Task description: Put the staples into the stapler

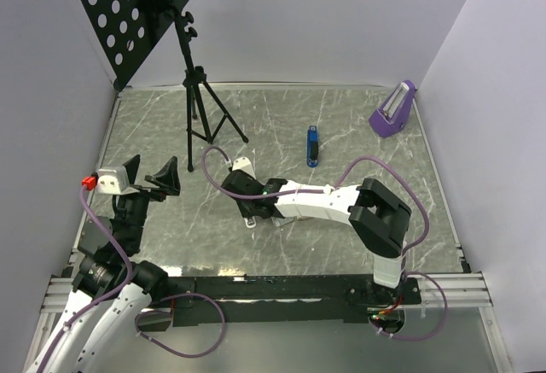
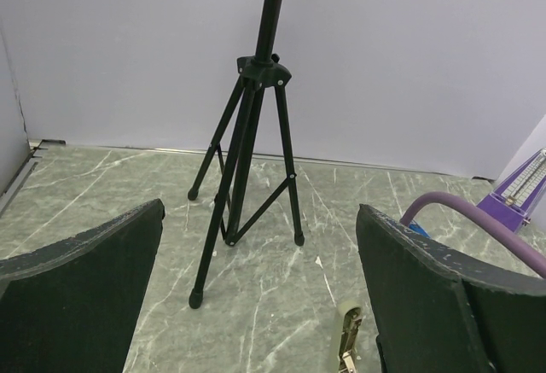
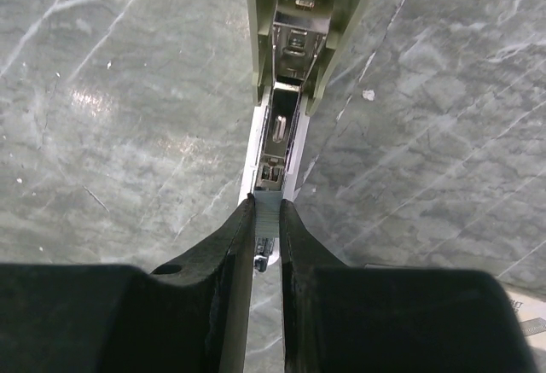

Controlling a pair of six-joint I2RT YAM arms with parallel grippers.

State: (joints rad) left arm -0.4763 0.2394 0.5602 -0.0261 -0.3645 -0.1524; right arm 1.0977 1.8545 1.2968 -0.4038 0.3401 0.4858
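The stapler point(image 3: 300, 32) lies opened out flat on the marble table, its pale green lid folded back and the metal channel point(image 3: 277, 138) bare. My right gripper point(image 3: 268, 206) hovers low over the channel's near end, shut on a small grey strip of staples point(image 3: 268, 212) that sits in line with the channel. From above, the right gripper point(image 1: 252, 194) covers the middle of the stapler point(image 1: 243, 166). My left gripper point(image 1: 149, 175) hangs raised at the left, open and holding nothing. In its own view the left gripper point(image 2: 260, 305) shows the stapler's tip point(image 2: 348, 339) by its right finger.
A black music stand on a tripod point(image 1: 198, 108) rises at the back left, its feet close to the stapler. A blue oblong object point(image 1: 313, 146) lies mid-table behind the right arm. A purple metronome point(image 1: 393, 110) stands at the back right corner. White walls enclose the table.
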